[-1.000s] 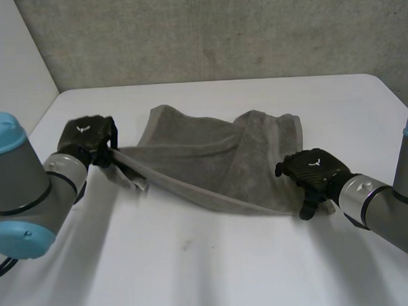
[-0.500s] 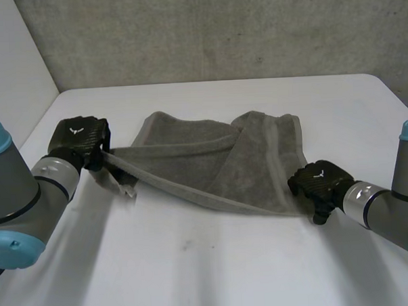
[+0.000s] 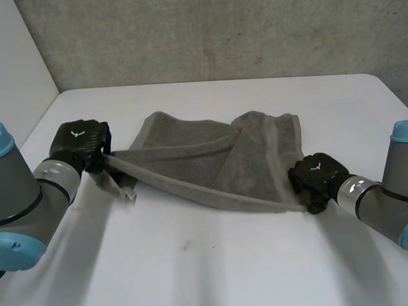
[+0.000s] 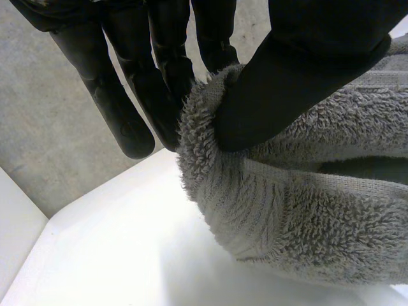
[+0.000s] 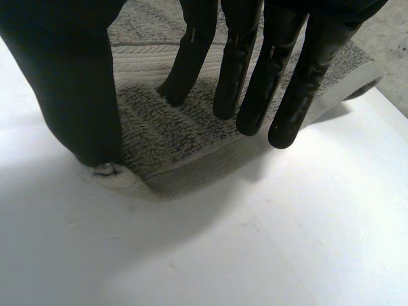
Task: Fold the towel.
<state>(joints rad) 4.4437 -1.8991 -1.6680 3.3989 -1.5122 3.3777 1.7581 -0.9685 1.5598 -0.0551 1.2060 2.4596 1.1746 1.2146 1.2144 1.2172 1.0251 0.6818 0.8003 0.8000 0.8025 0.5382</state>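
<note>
1. The white surface [image 3: 216,274] carries everything in view. A rough grey wall [image 3: 219,30] stands behind its far edge.
2. The grey towel [image 3: 197,157] lies crumpled across the middle of the surface, between the two arms. Its far part rests flat in loose folds. Its near edge runs as a taut band from the left hand down to the right hand. A short flap hangs down to the surface just beside the left hand.
3. The left arm [image 3: 16,195] reaches in from the near left side and the right arm [image 3: 389,199] from the near right. Each ends at one end of the towel's near edge.
4. The left hand [image 3: 78,141] is at the towel's left end, raised a little off the surface. In the left wrist view its thumb [image 4: 306,70] presses a bunched fold of towel [image 4: 306,210] against the fingers [image 4: 159,83], so the cloth is pinched firmly between them.
5. The right hand [image 3: 317,175] sits low on the towel's near right corner. In the right wrist view its fingers [image 5: 255,89] are straight and spread, with their tips on the towel [image 5: 159,127]. The thumb [image 5: 76,83] bears down on the very corner, apart from the fingers. The cloth lies flat under this hand and is not gathered up.
</note>
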